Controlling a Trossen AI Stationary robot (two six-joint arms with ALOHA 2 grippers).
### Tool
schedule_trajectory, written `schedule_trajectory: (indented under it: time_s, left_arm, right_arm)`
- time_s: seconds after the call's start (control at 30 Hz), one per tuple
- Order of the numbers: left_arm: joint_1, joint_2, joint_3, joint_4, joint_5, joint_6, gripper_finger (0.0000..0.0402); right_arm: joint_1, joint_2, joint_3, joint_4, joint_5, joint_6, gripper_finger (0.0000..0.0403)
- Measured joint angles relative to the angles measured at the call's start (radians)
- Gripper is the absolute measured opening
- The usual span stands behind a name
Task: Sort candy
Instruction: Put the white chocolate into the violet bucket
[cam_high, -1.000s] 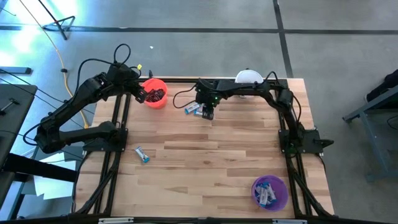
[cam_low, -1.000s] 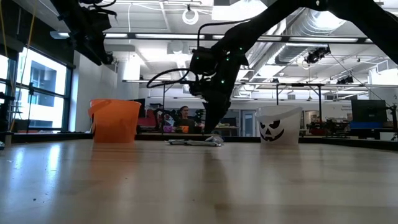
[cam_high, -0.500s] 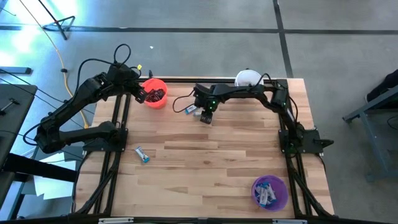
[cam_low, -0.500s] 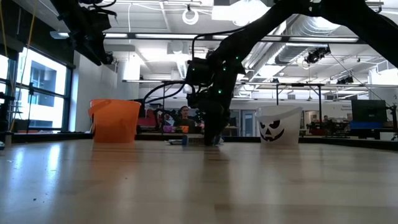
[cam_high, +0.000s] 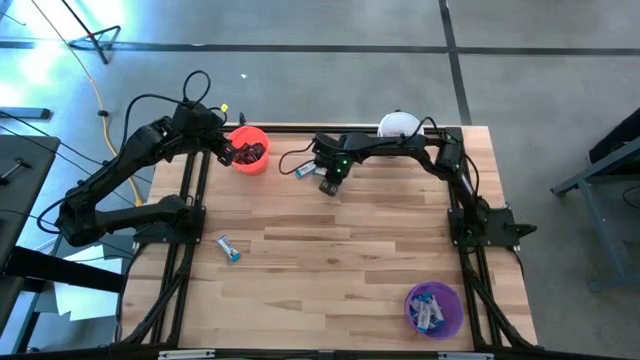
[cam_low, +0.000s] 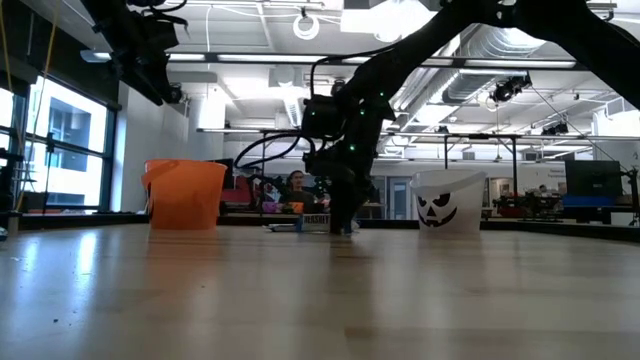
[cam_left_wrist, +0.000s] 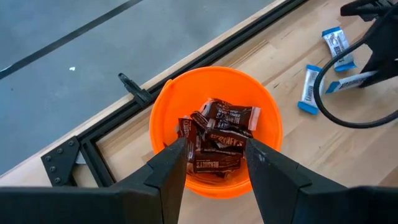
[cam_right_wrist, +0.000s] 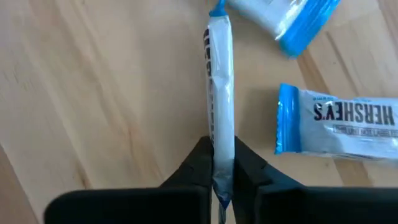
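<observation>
Wooden counter (cam_high: 340, 250), open workshop behind: since a second ago the right hand (cam_high: 326, 186) has dropped onto the blue-and-white candy pile near the far edge and gone from wide to pinched on one blue-and-white bar (cam_right_wrist: 219, 93), held edge-on, with two more bars (cam_right_wrist: 339, 121) lying just beside it on the wood. Left hand (cam_left_wrist: 211, 158) unchanged, parted over the orange cup (cam_left_wrist: 171, 102) of brown candies (cam_left_wrist: 221, 140); one stray bar (cam_high: 230, 248) near the left side, purple cup (cam_high: 433, 308) with candy at the near right corner.

R hand (cam_right_wrist: 219, 163) pinching candy (cam_right_wrist: 219, 93).
</observation>
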Motion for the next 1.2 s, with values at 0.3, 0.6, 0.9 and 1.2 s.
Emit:
schedule_trajectory:
  time_s: [0.3,0.6,0.9,1.2]
  left_arm:
    - [0.0,0.0,0.0,-0.002,0.0,0.002,0.0152]
    - [0.0,0.0,0.0,-0.002,0.003,0.046,0.0152]
    - [0.0,0.0,0.0,-0.002,0.039,0.096,0.0152]
    - [0.0,0.002,0.0,0.0,0.079,0.162,0.0152]
  right_arm:
    - [0.005,-0.05,0.013,-0.206,-0.103,0.183,0.0007]
    - [0.074,-0.096,0.268,-0.677,-0.095,0.241,0.0005]
    - [0.256,-0.136,0.614,-0.838,-0.184,0.514,0.0006]
    - [0.508,-0.222,0.658,-0.839,-0.096,0.998,0.0005]
